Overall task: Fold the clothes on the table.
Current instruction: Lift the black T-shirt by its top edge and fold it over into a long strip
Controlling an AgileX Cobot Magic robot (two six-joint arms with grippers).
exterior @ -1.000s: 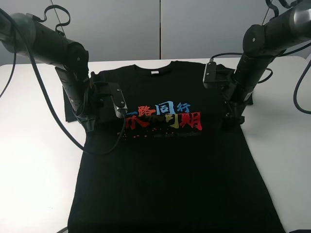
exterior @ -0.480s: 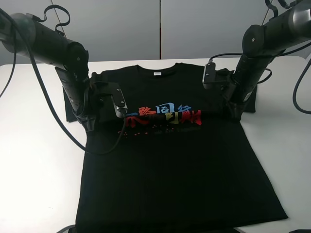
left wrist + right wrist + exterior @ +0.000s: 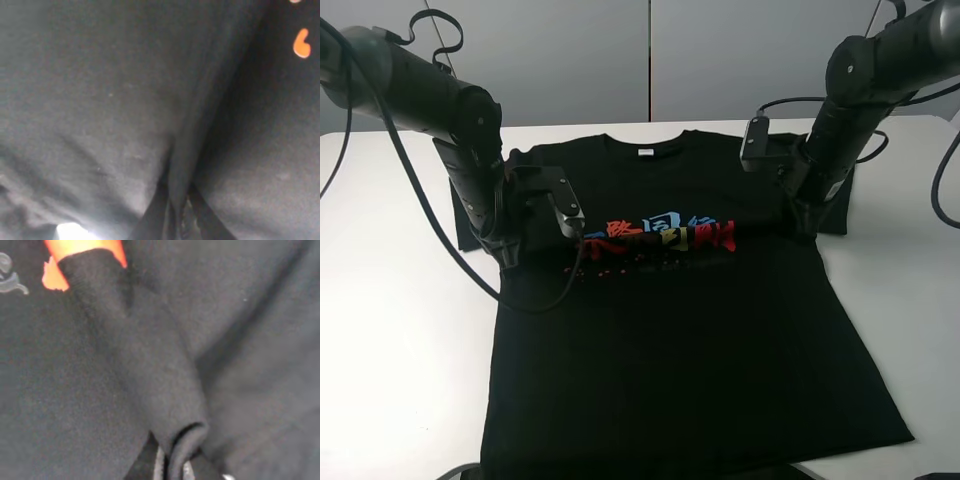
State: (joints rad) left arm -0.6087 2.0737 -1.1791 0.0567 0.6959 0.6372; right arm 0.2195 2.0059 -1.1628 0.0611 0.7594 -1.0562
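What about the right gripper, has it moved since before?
Yes. The right gripper moved up a little, pinching the T-shirt.

New ridge across T-shirt (image 3: 670,340) chest

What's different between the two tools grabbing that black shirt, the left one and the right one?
The right tool pinches a thick, rolled ridge of the T-shirt; the left tool pinches only a thin crease. The left tool grips level with the red dots, the right tool higher up, level with the characters. Both are shut on the T-shirt, at opposite sides, a raised fold running between them.
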